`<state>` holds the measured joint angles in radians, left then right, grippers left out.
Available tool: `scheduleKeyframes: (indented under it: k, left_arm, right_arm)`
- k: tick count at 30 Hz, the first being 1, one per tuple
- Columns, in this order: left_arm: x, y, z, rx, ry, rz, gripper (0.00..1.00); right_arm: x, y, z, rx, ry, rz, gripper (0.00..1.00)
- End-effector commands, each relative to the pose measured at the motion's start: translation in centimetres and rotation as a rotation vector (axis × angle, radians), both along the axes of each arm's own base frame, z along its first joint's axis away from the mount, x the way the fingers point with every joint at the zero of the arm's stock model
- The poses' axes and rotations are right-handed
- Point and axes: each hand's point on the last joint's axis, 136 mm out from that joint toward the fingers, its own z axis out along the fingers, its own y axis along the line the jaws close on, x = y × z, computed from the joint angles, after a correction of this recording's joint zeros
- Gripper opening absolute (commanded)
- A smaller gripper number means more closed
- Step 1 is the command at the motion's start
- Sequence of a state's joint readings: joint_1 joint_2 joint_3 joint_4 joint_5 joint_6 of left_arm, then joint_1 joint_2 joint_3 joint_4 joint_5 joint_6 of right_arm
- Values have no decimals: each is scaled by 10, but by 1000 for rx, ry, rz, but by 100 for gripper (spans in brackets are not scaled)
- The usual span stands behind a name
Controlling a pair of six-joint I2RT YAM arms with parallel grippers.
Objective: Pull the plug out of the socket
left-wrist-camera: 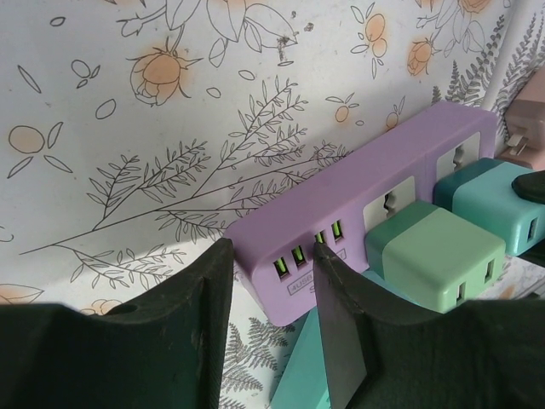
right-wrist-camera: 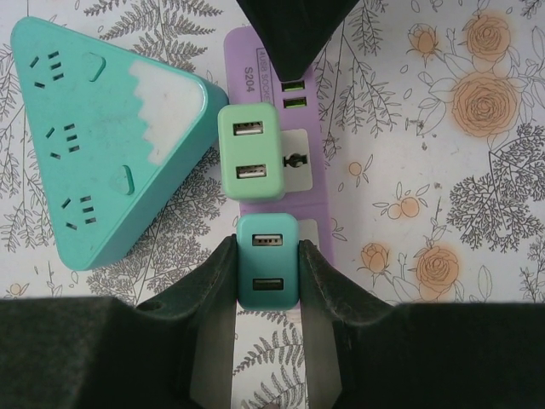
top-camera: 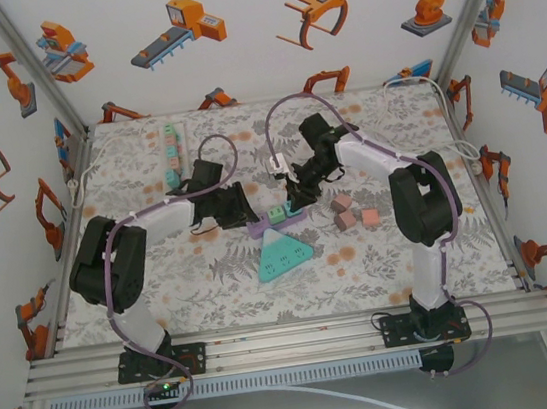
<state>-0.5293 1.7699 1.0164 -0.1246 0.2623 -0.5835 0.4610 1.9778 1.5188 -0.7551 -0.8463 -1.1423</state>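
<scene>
- R fingers [right-wrist-camera: 220, 274] are shut to the teal plug's [right-wrist-camera: 267, 261] width, one on each side. Looks gripped.
- Teal plug sits in the purple strip [right-wrist-camera: 317, 111] at the end nearest my R wrist, green plug [right-wrist-camera: 249, 152] next along. Mid counter [top-camera: 165, 299], btw the arms.
- L fingers [left-wrist-camera: 209, 294] are part open astride the strip's USB end; can't tell if they pinch it.
- Strip's long axis runs straight away from R wrist. I reckon R pulls square off its face while L braces.
</scene>
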Motion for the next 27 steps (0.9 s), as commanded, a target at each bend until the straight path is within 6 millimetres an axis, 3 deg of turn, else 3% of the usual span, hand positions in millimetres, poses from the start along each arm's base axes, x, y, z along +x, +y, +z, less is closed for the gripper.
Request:
scheduleKeyframes:
  k: [1,5,11,18,27]
  left_arm:
    - [-52,38,-68,276,197,-41,43]
    - [-55,41,-73,308,200,-51,43]
    - [-55,46,-78,359,214,-43,43]
    - [-57,55,-88,422,234,-49,43]
    - [-52,56,-79,435,217,-53,43]
  right_arm:
    - [1,16,41,99,-53,18,11]
    - [-3,19,50,114,-53,22,7]
    - [-17,19,36,43,-124,70,4]
    - [-36,22,60,135,-100,103,3]
    - [-31,12,55,110,-80,49,0]
